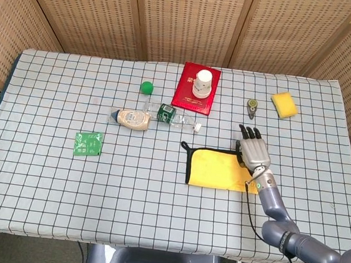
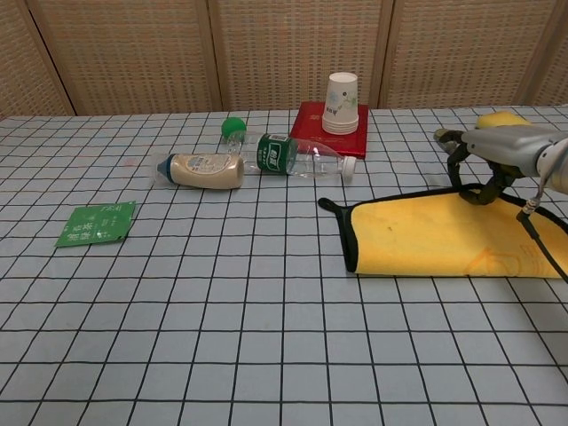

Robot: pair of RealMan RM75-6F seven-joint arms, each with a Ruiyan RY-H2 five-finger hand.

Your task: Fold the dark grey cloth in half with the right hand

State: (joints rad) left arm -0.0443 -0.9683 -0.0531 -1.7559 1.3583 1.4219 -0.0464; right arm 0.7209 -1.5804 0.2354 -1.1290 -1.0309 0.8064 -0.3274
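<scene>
The dark grey cloth (image 1: 215, 170) lies folded on the checked table, right of centre, with its yellow inner face up and a dark rim along its left edge; the chest view shows the cloth (image 2: 435, 235) lying flat. My right hand (image 1: 253, 151) is over the cloth's far right corner. In the chest view, my right hand (image 2: 493, 153) curls its fingers down and pinches the cloth's far edge. A dark fingertip of my left hand shows at the left edge of the head view.
Behind the cloth lie a clear plastic bottle (image 1: 178, 117) and a beige squeeze bottle (image 1: 133, 119). A red book (image 1: 189, 94) carries stacked paper cups (image 2: 342, 102). There are also a green ball (image 1: 146, 87), green packet (image 1: 89, 143), yellow sponge (image 1: 284, 104) and small round object (image 1: 251, 105).
</scene>
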